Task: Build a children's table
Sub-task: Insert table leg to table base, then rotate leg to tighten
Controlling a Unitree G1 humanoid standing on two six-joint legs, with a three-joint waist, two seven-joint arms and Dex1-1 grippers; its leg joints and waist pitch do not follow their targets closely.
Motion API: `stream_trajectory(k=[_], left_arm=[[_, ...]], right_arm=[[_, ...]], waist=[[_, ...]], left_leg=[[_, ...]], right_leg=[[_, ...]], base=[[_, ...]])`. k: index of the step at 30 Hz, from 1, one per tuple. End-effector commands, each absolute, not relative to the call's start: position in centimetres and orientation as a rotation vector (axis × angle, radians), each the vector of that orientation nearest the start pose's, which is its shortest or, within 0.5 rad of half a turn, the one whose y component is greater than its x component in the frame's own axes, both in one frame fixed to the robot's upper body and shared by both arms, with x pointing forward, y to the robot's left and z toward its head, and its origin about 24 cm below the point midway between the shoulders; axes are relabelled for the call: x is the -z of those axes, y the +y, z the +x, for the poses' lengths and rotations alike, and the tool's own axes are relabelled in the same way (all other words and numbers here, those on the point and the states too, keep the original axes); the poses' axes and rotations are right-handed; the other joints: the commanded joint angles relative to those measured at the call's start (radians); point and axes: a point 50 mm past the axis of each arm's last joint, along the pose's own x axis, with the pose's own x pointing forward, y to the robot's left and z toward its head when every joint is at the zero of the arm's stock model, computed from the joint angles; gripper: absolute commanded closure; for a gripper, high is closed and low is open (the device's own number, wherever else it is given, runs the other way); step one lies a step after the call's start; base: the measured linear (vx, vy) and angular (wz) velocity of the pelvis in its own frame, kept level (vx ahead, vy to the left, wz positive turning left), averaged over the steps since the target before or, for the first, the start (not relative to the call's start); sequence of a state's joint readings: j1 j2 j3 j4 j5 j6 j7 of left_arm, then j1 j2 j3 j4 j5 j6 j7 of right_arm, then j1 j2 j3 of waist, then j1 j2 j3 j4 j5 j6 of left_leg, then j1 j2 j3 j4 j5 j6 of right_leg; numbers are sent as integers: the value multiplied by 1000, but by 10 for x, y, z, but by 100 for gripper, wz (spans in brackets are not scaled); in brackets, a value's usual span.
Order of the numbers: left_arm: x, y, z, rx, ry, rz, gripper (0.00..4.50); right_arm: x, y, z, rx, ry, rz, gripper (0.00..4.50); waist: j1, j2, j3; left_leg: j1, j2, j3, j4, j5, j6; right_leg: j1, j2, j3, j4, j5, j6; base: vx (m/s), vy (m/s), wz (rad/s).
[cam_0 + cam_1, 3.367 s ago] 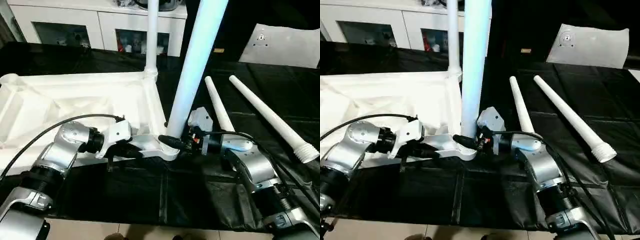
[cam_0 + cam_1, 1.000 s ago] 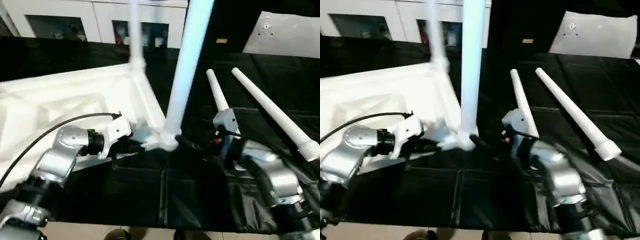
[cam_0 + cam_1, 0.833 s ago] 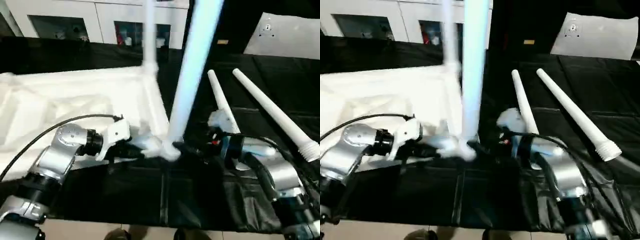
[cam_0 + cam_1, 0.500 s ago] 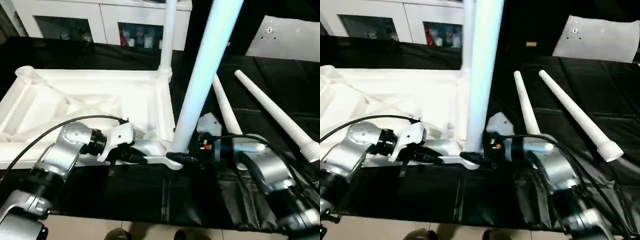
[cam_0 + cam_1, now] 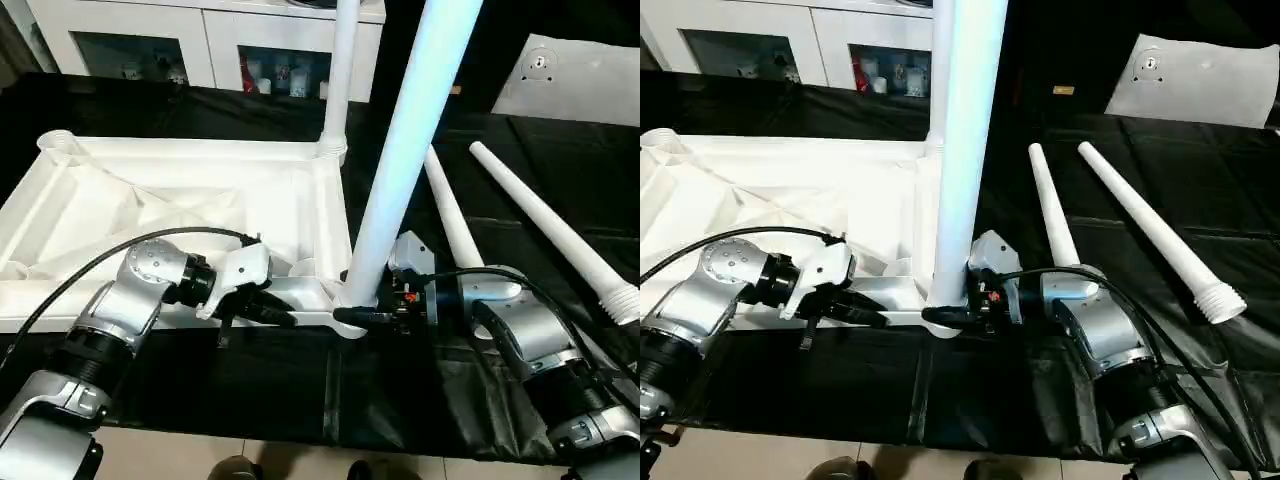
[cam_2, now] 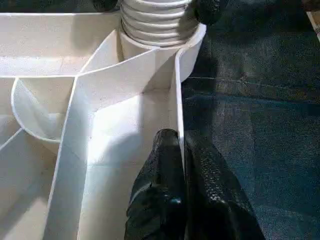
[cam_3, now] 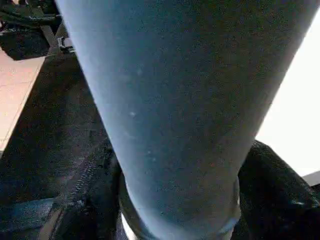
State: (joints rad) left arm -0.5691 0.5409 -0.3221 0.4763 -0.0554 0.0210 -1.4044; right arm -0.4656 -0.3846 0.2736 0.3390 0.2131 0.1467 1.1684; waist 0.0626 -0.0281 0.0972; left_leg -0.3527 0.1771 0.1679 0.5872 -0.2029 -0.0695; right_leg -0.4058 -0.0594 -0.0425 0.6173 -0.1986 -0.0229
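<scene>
Since a second ago my right gripper (image 5: 360,316) has come back in against the foot of the near leg (image 5: 400,170), and the whole view has steadied and swung, so the tabletop (image 5: 150,200) only seems to have shifted. Those jaws are narrowing around the leg's base; in the right wrist view one finger (image 7: 280,195) sits on each side of the tube, and I can't tell whether they have bitten yet. The leg rises straight up from between them, long axis upright, seated in the near corner socket (image 6: 160,30). My left gripper (image 6: 181,200) lies just to the left of that socket, jaws pinched tight on the thin rim wall of the upturned tabletop. Beyond the right jaws, two loose legs (image 5: 1145,225) lie flat on the black table. Farther off stands the second fitted leg (image 5: 338,75).
</scene>
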Motion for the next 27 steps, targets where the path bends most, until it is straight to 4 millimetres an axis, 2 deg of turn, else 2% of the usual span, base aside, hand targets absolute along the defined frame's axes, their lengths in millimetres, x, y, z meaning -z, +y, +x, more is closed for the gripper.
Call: stream_trajectory(k=[1,2,6,7,8,9,10,12,15,16,17,18,19,20,21,22,23,24,27], left_arm=[[-77,161,303,1560,438,551,450],[-76,162,303,1544,443,546,450],[-74,165,306,1480,440,539,450],[-74,165,307,1424,434,530,450],[-73,164,309,1329,421,503,450],[-73,164,309,1329,421,503,450],[-73,160,309,1238,398,436,450],[-73,159,308,1210,394,414,450],[-70,145,302,1071,383,331,450],[-68,129,297,983,372,266,450],[-68,120,295,946,362,242,450],[-68,120,295,946,362,242,450],[-68,111,293,911,355,224,450],[-69,103,292,882,347,210,450],[-69,103,292,882,347,210,450],[-73,86,292,818,327,176,450],[-74,81,291,805,321,171,450],[-74,77,292,791,316,170,450],[-73,71,290,769,323,198,450]], right_arm=[[-67,-124,296,-1381,257,-196,175],[-66,-124,294,-1385,261,-182,176],[-63,-122,292,-1379,271,-139,177],[-61,-120,291,-1353,277,-102,177],[-58,-117,291,-1303,285,-59,177],[-58,-117,291,-1303,285,-59,177],[-54,-110,290,-1250,284,-42,177],[-52,-107,290,-1233,285,-36,178],[-45,-89,292,-1100,283,17,178],[-41,-74,294,-1001,295,66,178],[-39,-67,295,-949,300,89,178],[-39,-67,295,-949,300,89,178],[-38,-61,296,-904,305,104,178],[-36,-56,297,-863,310,117,178],[-36,-56,297,-863,310,117,178],[-33,-45,298,-781,323,120,178],[-33,-42,298,-762,327,121,178],[-33,-39,299,-744,328,117,178],[-33,-32,299,-701,330,114,178]], waist=[[-1,-1,-76],[0,3,-75],[0,2,-76],[1,10,-73],[1,12,-70],[1,12,-70],[-2,13,-66],[-7,10,-65],[-20,8,-59],[-33,2,-57],[-40,4,-53],[-42,5,-55],[-48,-1,-51],[-52,-1,-52],[-53,1,-50],[-57,0,-51],[-57,1,-49],[-56,-1,-51],[-55,3,-54]], left_leg=[[2,51,-4,-59,-45,90],[2,51,-4,-60,-47,90],[2,51,-4,-59,-49,88],[2,51,-5,-60,-51,87],[3,52,-5,-62,-74,75],[3,52,-5,-62,-74,75],[3,54,-7,-65,-101,56],[3,53,-9,-69,-124,38],[-3,54,-10,-75,-143,19],[-3,50,-10,-73,-150,16],[-7,47,-13,-75,-144,18],[-3,48,-11,-74,-147,17],[-3,44,-10,-73,-162,26],[-4,45,-9,-73,-164,28],[-5,45,-10,-74,-165,28],[-5,43,-10,-73,-171,34],[-6,43,-10,-75,-170,34],[-3,41,-10,-73,-178,38],[-4,41,-10,-73,-176,46]], right_leg=[[62,-80,50,-53,-27,-284],[60,-80,50,-53,-25,-286],[62,-80,50,-52,-17,-290],[60,-80,50,-52,-17,-291],[59,-80,50,-56,-39,-291],[59,-80,50,-56,-39,-291],[59,-82,51,-61,-78,-287],[60,-82,50,-66,-130,-274],[61,-81,51,-70,-188,-251],[59,-81,52,-79,-257,-226],[58,-79,50,-84,-288,-216],[56,-80,52,-86,-299,-211],[51,-76,51,-94,-341,-196],[51,-77,53,-93,-348,-193],[49,-78,53,-95,-361,-188],[45,-74,52,-97,-386,-172],[43,-73,52,-100,-387,-168],[41,-73,52,-103,-399,-158],[40,-71,52,-103,-382,-140]], base=[[0,0,0],[0,0,0],[0,0,0],[0,0,0],[0,0,0],[0,0,0],[0,0,0],[0,0,0],[0,0,0],[0,0,0],[0,0,0],[0,0,0],[0,0,0],[0,0,0],[0,0,0],[0,0,0],[0,0,0],[0,0,0],[0,0,0]])
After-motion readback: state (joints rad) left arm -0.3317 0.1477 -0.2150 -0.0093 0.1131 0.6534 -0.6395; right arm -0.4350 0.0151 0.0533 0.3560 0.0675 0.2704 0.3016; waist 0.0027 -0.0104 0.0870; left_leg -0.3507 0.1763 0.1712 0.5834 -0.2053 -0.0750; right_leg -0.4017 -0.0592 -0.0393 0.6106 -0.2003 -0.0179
